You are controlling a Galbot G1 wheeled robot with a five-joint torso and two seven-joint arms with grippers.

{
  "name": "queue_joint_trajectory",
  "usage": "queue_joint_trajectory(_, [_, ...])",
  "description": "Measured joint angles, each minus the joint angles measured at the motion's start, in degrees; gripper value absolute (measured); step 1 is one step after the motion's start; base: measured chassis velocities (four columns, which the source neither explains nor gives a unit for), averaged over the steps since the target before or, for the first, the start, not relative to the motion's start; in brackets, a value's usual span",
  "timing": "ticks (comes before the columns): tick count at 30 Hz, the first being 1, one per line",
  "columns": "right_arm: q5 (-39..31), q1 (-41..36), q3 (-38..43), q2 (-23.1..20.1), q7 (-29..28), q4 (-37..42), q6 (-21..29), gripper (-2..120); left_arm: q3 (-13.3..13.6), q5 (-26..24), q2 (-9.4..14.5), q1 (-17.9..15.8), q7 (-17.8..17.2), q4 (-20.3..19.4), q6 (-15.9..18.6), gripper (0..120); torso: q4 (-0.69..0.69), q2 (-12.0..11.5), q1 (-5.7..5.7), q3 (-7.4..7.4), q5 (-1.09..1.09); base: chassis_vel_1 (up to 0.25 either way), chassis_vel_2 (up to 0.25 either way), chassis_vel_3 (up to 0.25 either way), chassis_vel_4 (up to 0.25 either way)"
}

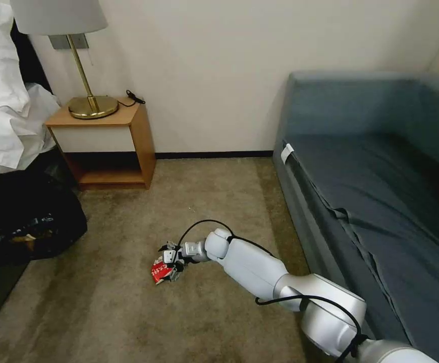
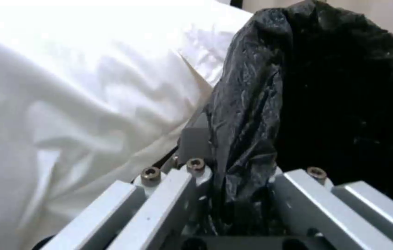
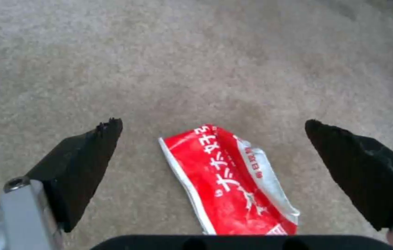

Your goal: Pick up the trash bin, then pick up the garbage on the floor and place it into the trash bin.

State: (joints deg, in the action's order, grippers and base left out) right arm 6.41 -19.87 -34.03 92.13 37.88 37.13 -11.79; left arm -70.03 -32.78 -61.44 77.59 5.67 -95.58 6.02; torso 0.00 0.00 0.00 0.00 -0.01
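Reaching down to the carpet, the right pincer is placed over the red packet, which lies flat on the floor between bed and sofa. The right pincer is spread wide, nothing held; in the right wrist view one black fingertip sits on each side of the packet and well off it.

The step in hand is judged to be the pick of the packet. To do it well, the pincer should be lowered until the tips press lightly into the carpet pile, the packet kept centred between them, then closed so the thin foil is buckled up and pinched rather than slid away. A short edge or the crumpled white end would likely be caught more easily than the flat face.

The trash bin is seen at the left, low beside the bed, its black bag draped over the rim. The left pincer is closed on a fold of that bag, white bedding just beside it. Something pale and something brownish are glimpsed in the bin's mouth in the head view; what they are cannot be told.
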Motion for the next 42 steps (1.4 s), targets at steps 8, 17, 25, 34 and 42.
queue_joint_trajectory(8, [-1.95,-1.05,-0.45,0.00,-1.18,1.60,-0.17,100,0.58,-0.10,-0.12,-0.03,0.18,0.27,-0.30,4,0.00,0.00,0.00,0.00,0.00,0.000,0.000,0.000,0.000])
queue_joint_trajectory(17, [-3.25,-1.41,4.42,0.02,-2.38,4.72,-0.61,100,3.38,1.30,-1.00,-1.07,0.21,-0.46,-0.27,4,0.01,0.00,0.00,0.00,0.01,0.000,0.000,0.000,0.000])
queue_joint_trajectory(25, [-3.07,1.36,8.44,0.01,-1.58,5.69,-1.78,100,5.29,1.91,-1.18,-2.22,0.08,-1.45,0.61,4,-0.01,0.00,0.00,0.00,0.02,0.000,0.000,0.000,0.000])
queue_joint_trajectory(34, [-2.86,1.78,9.00,0.01,-0.43,5.52,-2.29,100,6.51,2.08,-0.94,-3.25,-0.01,-1.29,0.77,4,0.00,0.00,0.00,0.00,0.02,0.000,0.000,0.000,0.000])
queue_joint_trajectory(42, [-1.91,0.24,8.87,0.01,0.31,5.02,-2.71,100,7.92,2.40,-0.92,-4.15,0.27,-0.19,0.75,4,0.01,0.00,0.00,0.00,0.02,-0.006,0.008,0.006,-0.007])
